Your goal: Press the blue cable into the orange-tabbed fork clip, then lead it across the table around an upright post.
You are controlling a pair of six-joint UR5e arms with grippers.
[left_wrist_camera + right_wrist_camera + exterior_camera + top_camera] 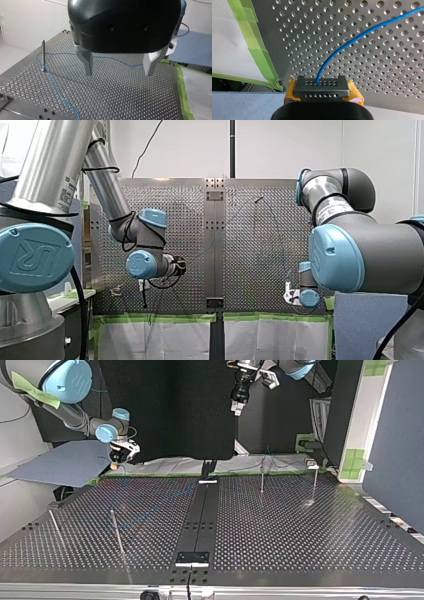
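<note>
1. Front view: my left gripper hangs over the left half of the perforated table. My right gripper sits low at the table's near right edge. I cannot tell either one's opening from here.
2. Top view: my right gripper is at the table's far left corner, and my left gripper is high above the far edge.
3. Left wrist view: the metal fingers stand wide apart and empty. The blue cable lies on the table, bends by an upright post and passes just beside its base.
4. Right wrist view: the yellow pads stand apart, with a grey block between them at the cable's end. The cable arcs away over the holes, clear of the green tape.
</note>
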